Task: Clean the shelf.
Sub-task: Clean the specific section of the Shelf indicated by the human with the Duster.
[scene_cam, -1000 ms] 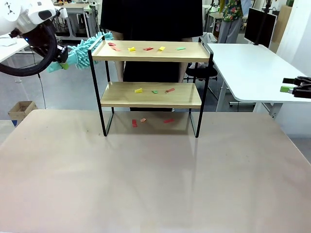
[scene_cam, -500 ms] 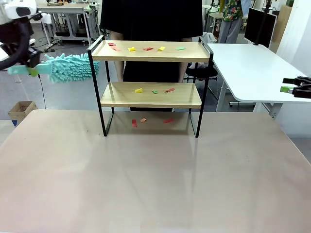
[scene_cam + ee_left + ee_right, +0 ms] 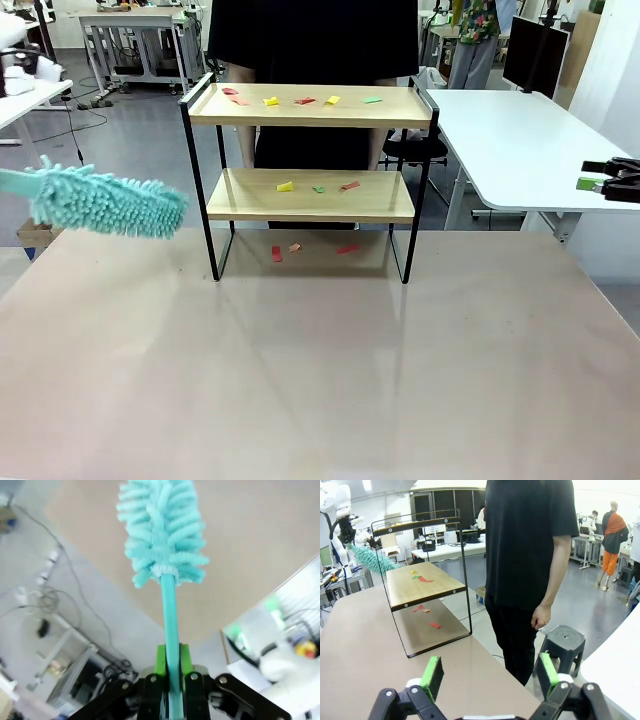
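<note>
the shelf (image 3: 250, 205) sits mid-table toward the far edge of the table (image 3: 300, 380), with paper scraps (image 3: 303, 100) on both boards and a few underneath. the teal duster (image 3: 105, 205) hangs off to its left, about level with the lower board, its handle pinched tight in the left gripper (image 3: 170, 680). the right gripper (image 3: 490, 672) is wide open and holding nothing. i'd go in flat and sweep slowly so the scraps don't scatter.

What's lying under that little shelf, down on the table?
On the table under the shelf lie three paper bits: a red scrap, an orange scrap and a second red scrap. The lower board hides its own underside.
</note>
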### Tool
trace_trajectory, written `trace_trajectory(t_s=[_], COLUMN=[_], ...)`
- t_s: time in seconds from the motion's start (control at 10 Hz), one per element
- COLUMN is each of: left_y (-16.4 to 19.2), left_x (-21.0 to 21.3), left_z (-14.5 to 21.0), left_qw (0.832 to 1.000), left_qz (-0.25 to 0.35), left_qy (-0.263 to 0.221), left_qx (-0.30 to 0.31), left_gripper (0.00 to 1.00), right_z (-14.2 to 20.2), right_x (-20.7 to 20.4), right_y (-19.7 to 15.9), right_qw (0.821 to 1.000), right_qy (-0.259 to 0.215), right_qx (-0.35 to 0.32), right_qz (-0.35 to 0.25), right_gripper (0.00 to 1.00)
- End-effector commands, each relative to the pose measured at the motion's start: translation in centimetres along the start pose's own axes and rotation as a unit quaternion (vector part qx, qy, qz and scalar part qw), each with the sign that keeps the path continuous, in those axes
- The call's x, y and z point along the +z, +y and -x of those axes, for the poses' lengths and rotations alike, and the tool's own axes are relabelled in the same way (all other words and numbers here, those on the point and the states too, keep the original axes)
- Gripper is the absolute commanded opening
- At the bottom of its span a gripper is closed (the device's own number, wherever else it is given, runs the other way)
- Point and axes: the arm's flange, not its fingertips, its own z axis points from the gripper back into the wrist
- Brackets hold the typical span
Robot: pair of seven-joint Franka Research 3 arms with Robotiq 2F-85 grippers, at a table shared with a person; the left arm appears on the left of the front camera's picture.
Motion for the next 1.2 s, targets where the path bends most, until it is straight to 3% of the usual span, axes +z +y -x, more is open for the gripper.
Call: trace_trajectory(t_s=[0.0,0.2,0.5,0.6,0.9,1.1], left_y=[-1.4,-4.0,-5.6,-6.0,-5.9,-6.4], left_x=[0.1,-0.8,-2.3,-2.8,-2.7,-3.5], left_z=[2.5,2.2,0.6,-0.3,-1.4,-1.1], left_qw=[0.994,0.974,0.939,0.932,0.924,0.932], left_qz=[0.004,0.044,0.096,0.097,0.095,0.096], left_qy=[0.056,0.079,0.078,0.092,0.077,0.089], left_qx=[-0.094,-0.206,-0.322,-0.337,-0.362,-0.338], left_gripper=[0.13,0.13,0.13,0.13,0.13,0.13], right_z=[-0.3,-0.3,-0.3,-0.3,-0.3,-0.3], right_x=[-0.2,-0.2,-0.2,-0.2,-0.2,-0.2], right_y=[0.0,0.0,0.0,0.0,0.0,0.0], right_qw=[1.000,1.000,1.000,1.000,1.000,1.000], right_qy=[-0.001,-0.001,-0.001,-0.001,-0.001,-0.001], right_qx=[0.003,0.003,0.003,0.003,0.003,0.003], right_qz=[-0.001,-0.001,-0.001,-0.001,-0.001,-0.001], right_gripper=[1.00,1.00,1.00,1.00,1.00,1.00])
